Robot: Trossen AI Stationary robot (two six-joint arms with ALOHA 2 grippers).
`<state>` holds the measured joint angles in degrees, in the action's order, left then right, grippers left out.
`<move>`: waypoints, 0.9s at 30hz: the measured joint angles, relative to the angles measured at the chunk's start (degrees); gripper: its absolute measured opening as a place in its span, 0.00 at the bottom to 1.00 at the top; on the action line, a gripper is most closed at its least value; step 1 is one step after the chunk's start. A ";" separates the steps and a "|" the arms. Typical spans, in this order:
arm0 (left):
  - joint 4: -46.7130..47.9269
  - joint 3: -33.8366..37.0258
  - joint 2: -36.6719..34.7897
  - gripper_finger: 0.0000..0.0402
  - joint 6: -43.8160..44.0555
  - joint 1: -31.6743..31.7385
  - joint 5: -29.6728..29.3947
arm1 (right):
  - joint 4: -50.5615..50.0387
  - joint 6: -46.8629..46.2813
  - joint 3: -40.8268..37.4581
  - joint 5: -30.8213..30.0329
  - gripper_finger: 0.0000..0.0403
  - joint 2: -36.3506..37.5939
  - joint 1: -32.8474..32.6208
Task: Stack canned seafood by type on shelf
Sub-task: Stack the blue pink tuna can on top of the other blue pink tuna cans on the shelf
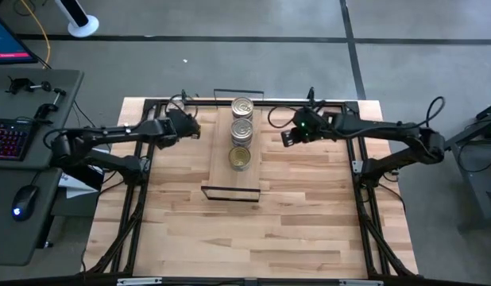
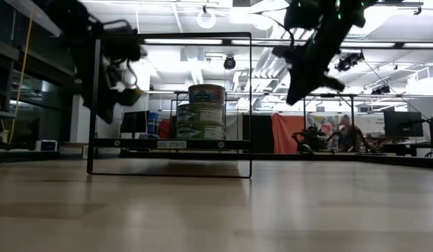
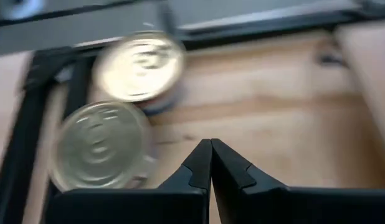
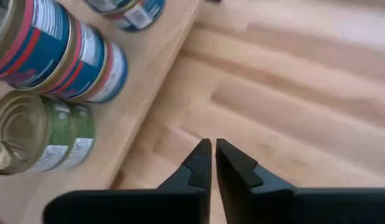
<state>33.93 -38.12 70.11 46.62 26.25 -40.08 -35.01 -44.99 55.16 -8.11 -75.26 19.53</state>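
- Tins sat in three stacks in a row along the shelf, which stood at the middle of the surface's far edge; stacks toward the shelf's far end, near end bare.
- By the right wrist view the blue-red labelled stack and green-labelled stack looked sorted by type; judged mostly done.
- Right pincer hovered just beside the shelf's right edge, fingers together, nothing held.
- Left pincer hovered by the shelf's left edge, fingers together, empty; its wrist view showed two more lids near the black frame.
- To do the step well: open the fingers before descending, straddle a tin squarely, lift clear of the neighbours.
- Match label colour to stack, lower centred lid on lid, release only once seated; an off-centre drop could topple the stack.
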 joint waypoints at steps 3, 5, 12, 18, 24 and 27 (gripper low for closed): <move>-1.00 3.67 0.04 0.00 9.67 0.90 -6.33 | 6.28 -2.91 -4.43 3.96 0.01 0.00 -0.23; -0.87 5.71 0.04 0.00 14.35 1.38 -9.54 | 8.37 -4.27 -5.72 5.39 0.02 0.00 -0.64; -5.53 11.48 0.51 0.00 18.85 5.22 -12.89 | 9.90 -4.53 -5.73 6.74 0.01 0.02 -1.25; -11.49 14.37 3.02 0.00 14.56 9.67 -9.26 | 10.16 -4.33 -5.40 7.25 0.00 0.04 -1.25; -10.59 14.70 3.90 0.00 9.82 9.20 -6.08 | 10.28 -4.05 -5.40 7.66 0.00 0.04 -2.76; -9.40 14.38 3.46 0.00 7.96 7.00 -1.41 | 10.57 -3.09 -5.40 7.66 0.00 0.04 -3.99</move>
<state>24.52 -23.74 73.58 54.58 33.25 -41.49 -24.44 -48.08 49.76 -0.45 -75.22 15.54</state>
